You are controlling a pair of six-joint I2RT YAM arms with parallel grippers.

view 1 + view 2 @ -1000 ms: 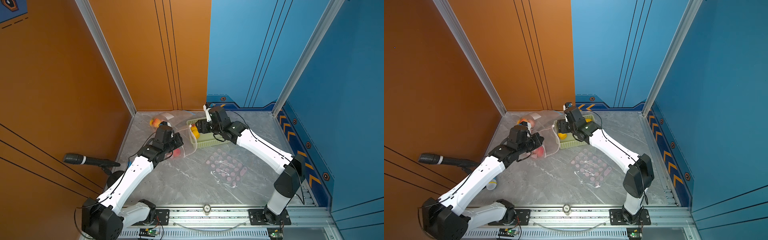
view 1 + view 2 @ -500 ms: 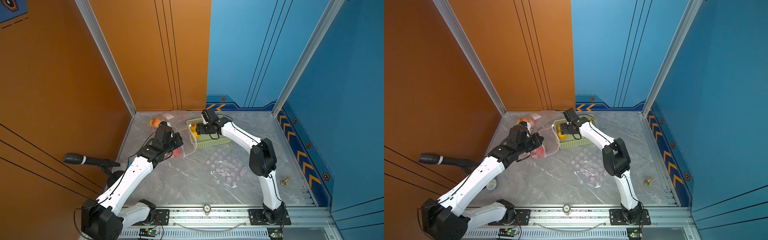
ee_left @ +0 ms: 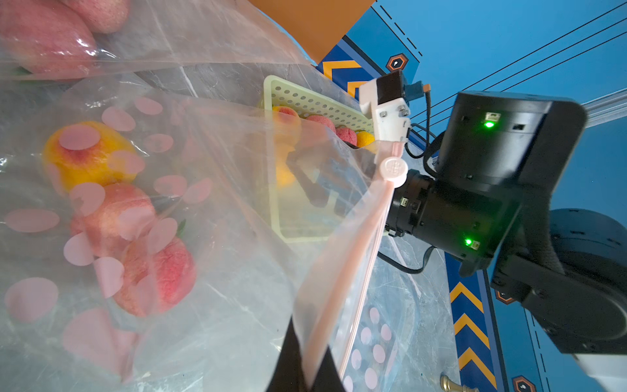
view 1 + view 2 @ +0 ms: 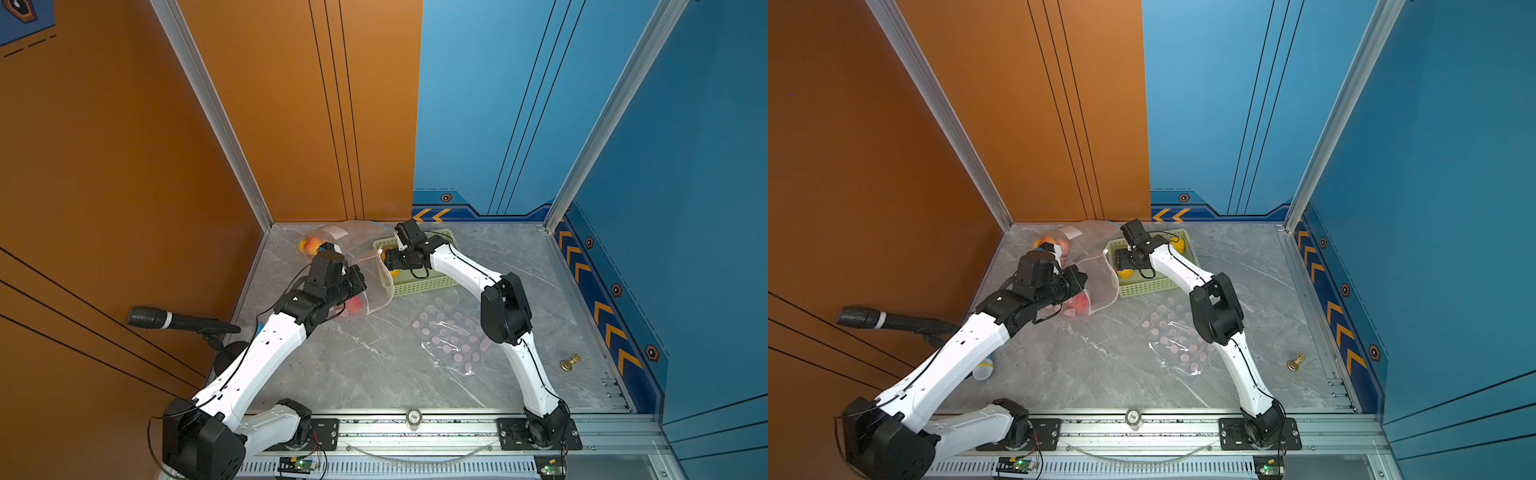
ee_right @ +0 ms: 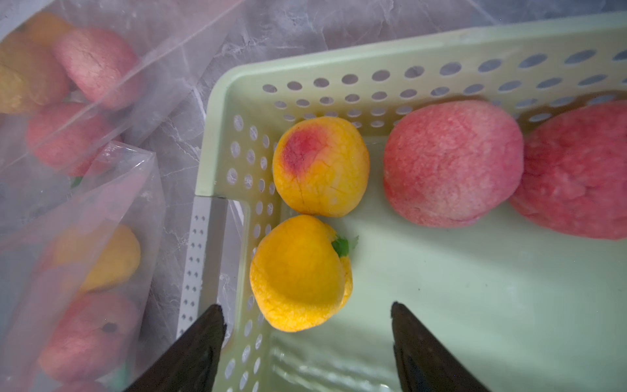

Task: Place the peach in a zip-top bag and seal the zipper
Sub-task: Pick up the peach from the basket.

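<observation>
Right gripper point(image 5: 305, 310) is dropping into the left end of the green basket point(image 5: 373, 51), jaws wide over the yellow peach point(image 5: 300, 275) but not gripping yet, while the left gripper point(image 3: 307, 370) is still pinching the zip-top bag point(image 3: 237, 220) open beside it, so a grab looks next.

three bags point(image 4: 378, 291), one basket point(image 4: 424, 286), two arms point(image 4: 274, 345)
</observation>
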